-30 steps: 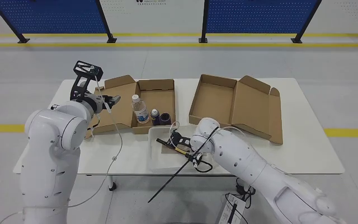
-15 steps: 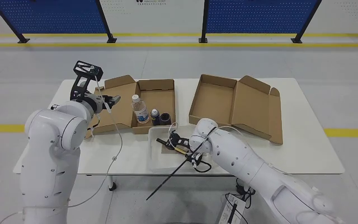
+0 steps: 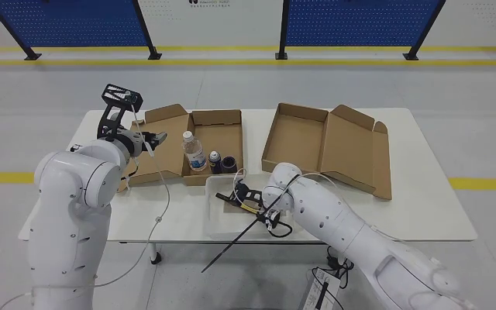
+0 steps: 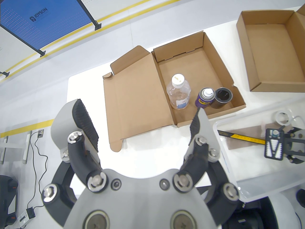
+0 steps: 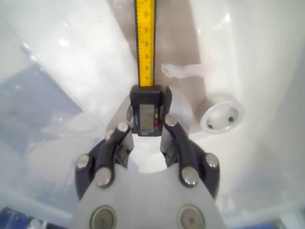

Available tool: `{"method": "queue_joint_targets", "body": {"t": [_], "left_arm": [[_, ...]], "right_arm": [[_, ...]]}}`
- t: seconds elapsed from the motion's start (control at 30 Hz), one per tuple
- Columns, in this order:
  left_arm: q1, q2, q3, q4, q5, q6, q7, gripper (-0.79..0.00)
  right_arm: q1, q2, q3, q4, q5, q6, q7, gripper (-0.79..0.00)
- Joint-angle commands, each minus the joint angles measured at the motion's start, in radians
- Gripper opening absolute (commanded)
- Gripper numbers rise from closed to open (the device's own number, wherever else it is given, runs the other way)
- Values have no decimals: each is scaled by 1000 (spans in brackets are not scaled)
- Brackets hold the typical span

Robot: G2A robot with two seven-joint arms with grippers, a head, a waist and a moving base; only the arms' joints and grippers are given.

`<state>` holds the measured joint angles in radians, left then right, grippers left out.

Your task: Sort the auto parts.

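A digital caliper [image 5: 145,36] with a yellow scale and a black display head lies inside the clear plastic bin [image 3: 213,221] at the table's front. My right gripper [image 5: 146,123] is shut on the display head, one finger on each side; the same gripper [image 3: 246,195] sits low in the bin in the top view. A white ring-shaped part [image 5: 221,117] rests on the bin floor beside it. My left gripper [image 4: 138,110] hangs open and empty above the table's left side, near the left cardboard box [image 4: 205,55].
The left box holds a clear bottle [image 4: 178,91], a purple spray can [image 4: 205,97] and a black cup [image 4: 223,97]. A second open cardboard box [image 3: 298,139] stands at the right. A thin black rod [image 3: 232,248] hangs past the table's front edge.
My right gripper has shifted slightly left in the bin with the caliper, and the black rod swung with it. The left arm has not moved.
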<state>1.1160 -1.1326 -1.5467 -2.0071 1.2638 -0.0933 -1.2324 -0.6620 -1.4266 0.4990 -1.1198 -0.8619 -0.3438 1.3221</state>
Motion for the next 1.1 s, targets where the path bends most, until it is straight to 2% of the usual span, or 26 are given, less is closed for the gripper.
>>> {"method": "queue_joint_targets", "body": {"t": [0.0,0.47,1.07], "left_arm": [[0,0,0,0,0,0,0,0],[0,0,0,0,0,0,0,0],[0,0,0,0,0,0,0,0]], "right_arm": [[1,-1,1,1,0,0,1,-785],[-7,7,44,-20,20,-10,-27,-785],[-45,48,135,-179,-3,10,8,-785]]}}
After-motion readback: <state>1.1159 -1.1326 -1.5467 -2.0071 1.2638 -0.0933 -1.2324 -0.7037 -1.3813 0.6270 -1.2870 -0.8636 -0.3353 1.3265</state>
